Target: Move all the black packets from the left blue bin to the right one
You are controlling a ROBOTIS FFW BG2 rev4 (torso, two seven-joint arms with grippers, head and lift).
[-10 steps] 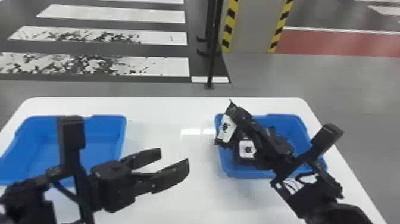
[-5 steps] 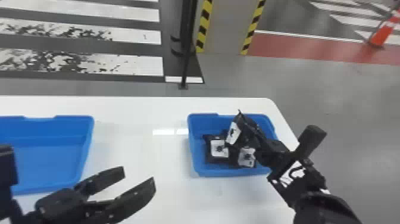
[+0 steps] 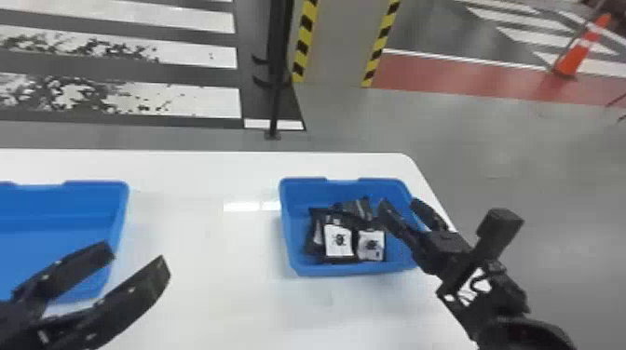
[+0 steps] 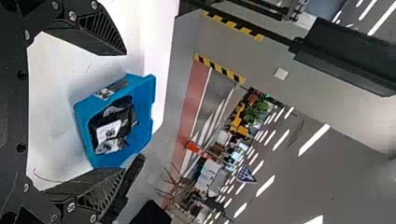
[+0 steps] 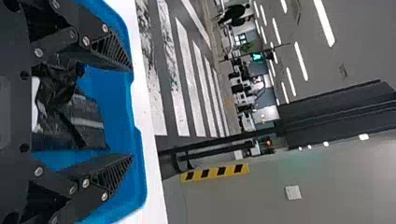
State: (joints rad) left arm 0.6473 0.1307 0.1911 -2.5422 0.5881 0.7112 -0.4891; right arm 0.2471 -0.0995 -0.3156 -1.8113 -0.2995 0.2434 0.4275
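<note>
Stretching across the far side, a grey floor (image 3: 466, 163) carries broad white crosswalk stripes (image 3: 186, 100) and a red band (image 3: 428, 77). A beige pillar with yellow-and-black edging (image 3: 340, 42) rises from it. Nearer, a white tabletop (image 3: 205, 302) with a rounded far right corner holds 2 blue plastic bins. An orange-and-white traffic cone (image 3: 577, 53) stands on the floor beyond, off to the right.

The left blue bin (image 3: 122, 200) is cut off by the head view's edge; the right blue bin (image 3: 344, 270) sits well apart from it, near the tabletop's right side.

The left pincer (image 3: 138, 257), black with flat fingers, is near the left bin's near right corner in the head view, its 2 fingers spread apart. The right pincer (image 3: 399, 203) is at the right bin, also with its fingers parted, and packets show between them in its wrist view — whether either finger touches a packet, I cannot tell.

Several black packets (image 3: 342, 217) lie bunched and overlapping inside the right bin, too tangled to count. Smallest are the white labels with dark markings — 2 are plain to see, side by side: the left label (image 3: 339, 246) and the right label (image 3: 371, 245).
</note>
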